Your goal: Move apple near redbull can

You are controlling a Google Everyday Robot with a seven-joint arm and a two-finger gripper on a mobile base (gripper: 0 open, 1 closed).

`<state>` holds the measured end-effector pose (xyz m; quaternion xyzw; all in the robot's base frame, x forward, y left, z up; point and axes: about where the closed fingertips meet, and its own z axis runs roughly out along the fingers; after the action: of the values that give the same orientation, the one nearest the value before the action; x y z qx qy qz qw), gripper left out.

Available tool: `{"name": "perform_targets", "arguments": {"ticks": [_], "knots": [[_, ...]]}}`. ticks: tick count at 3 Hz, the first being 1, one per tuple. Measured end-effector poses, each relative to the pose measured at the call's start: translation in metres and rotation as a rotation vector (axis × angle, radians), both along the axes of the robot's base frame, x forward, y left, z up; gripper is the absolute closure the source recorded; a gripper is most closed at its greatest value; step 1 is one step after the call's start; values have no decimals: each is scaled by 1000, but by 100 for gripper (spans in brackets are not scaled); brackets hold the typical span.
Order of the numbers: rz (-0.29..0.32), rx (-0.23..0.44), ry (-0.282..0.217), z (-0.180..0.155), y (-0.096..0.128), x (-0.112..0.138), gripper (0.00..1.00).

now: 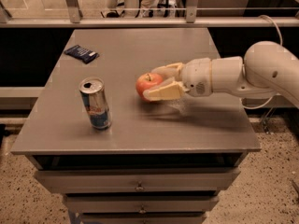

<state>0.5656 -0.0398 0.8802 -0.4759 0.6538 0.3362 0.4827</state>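
Observation:
The red-orange apple (147, 84) sits between the cream fingers of my gripper (158, 82), just above or on the grey table top (140, 125) near its middle. The gripper reaches in from the right and is shut on the apple. The redbull can (95, 103), silver and blue with a pull-tab top, stands upright on the table's front left, about a hand's width left of the apple.
A flat dark blue snack packet (81, 53) lies at the table's back left. The white arm (243, 73) crosses the right side of the table. Drawers (138, 185) sit under the top. A metal rail (140, 22) runs behind the table.

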Motion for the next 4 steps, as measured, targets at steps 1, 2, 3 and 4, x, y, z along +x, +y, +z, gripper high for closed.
{"name": "perform_targets", "arguments": {"ticks": [1, 2, 3, 4], "knots": [[46, 17, 17, -15, 18, -22, 97], [67, 31, 24, -19, 26, -31, 74], [76, 76, 17, -20, 38, -36, 51], [96, 122, 16, -24, 56, -42, 21]]}}
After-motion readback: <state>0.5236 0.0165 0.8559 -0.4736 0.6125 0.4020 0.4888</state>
